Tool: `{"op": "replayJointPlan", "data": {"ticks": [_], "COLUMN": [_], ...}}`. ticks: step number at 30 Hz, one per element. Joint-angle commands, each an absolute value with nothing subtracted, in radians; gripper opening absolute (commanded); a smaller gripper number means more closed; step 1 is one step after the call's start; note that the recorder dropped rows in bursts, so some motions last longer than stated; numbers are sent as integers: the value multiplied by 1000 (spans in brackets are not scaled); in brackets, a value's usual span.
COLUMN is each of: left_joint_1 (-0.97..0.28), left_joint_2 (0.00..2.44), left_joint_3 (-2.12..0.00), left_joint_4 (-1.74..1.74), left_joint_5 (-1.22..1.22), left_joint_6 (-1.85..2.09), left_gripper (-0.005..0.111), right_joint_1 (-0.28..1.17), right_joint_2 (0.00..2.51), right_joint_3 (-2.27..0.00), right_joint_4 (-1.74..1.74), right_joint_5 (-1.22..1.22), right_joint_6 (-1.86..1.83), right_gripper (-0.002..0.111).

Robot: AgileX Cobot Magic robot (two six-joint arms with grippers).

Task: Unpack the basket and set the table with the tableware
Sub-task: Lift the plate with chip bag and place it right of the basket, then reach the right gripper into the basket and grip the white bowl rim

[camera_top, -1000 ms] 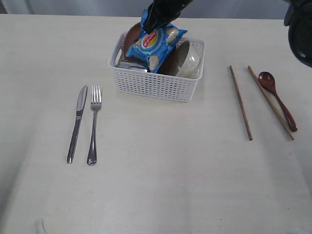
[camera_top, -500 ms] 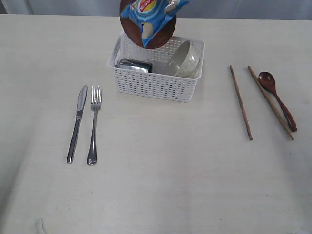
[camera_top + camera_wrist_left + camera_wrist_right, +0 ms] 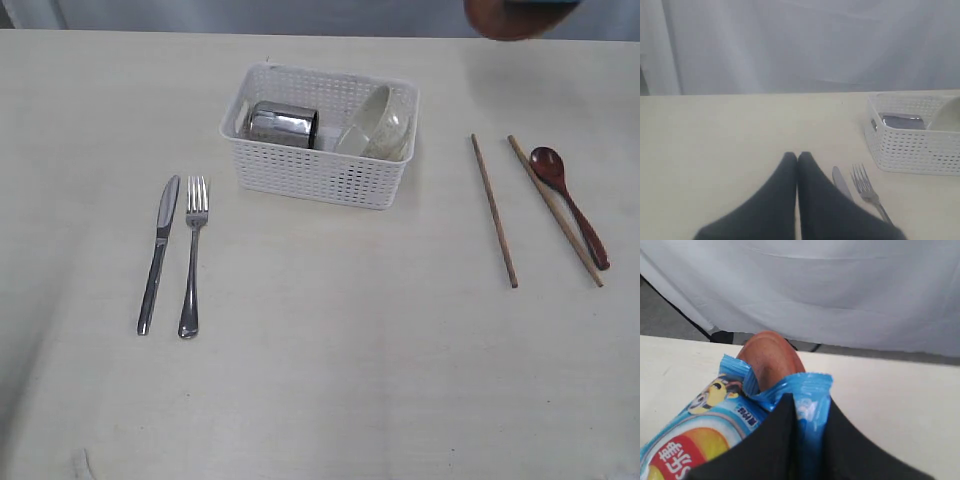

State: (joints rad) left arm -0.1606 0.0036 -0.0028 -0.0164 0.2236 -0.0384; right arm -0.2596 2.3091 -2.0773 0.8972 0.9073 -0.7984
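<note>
High over the far right of the table [image 3: 320, 400], the right gripper [image 3: 799, 407] is pinched on the bag [image 3: 700, 440] with the plate [image 3: 771, 357] caught behind it, so a thin grip could let the plate drop; the left gripper [image 3: 797, 160] sits closed, empty.

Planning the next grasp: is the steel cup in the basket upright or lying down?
Lying down: the steel cup shows its curved side wall facing up inside the white basket, beside the tipped bowl.
</note>
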Motion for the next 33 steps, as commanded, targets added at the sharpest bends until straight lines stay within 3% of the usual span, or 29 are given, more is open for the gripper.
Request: {"op": "replayJointPlan", "data": {"ticks": [1, 7, 12, 15, 25, 33], "left_joint_1": [-162, -162, -162, -162, -162, -162], "left_joint_2": [0, 0, 0, 0, 0, 0], "left_joint_3": [0, 0, 0, 0, 0, 0], "left_joint_4": [-19, -19, -19, -19, -19, -19], "left_joint_5": [213, 213, 213, 213, 213, 213], "left_joint_6": [-38, -38, -38, -38, -38, -38], "left_gripper": [0, 0, 0, 0, 0, 0], "right_joint_1": [-306, -297, -297, -297, -299, -286], "right_joint_2": [2417, 2529, 2539, 2539, 2465, 2436], "right_joint_3": [-2081, -2081, -2081, -2081, -2089, -2235], "right_joint_4": [948, 941, 932, 938, 1050, 1162], "right_joint_5": [929, 895, 865, 865, 896, 1053], "right_joint_6": [-774, -774, -774, -774, -757, -752], "right_gripper": [0, 3, 43, 55, 56, 56]}}
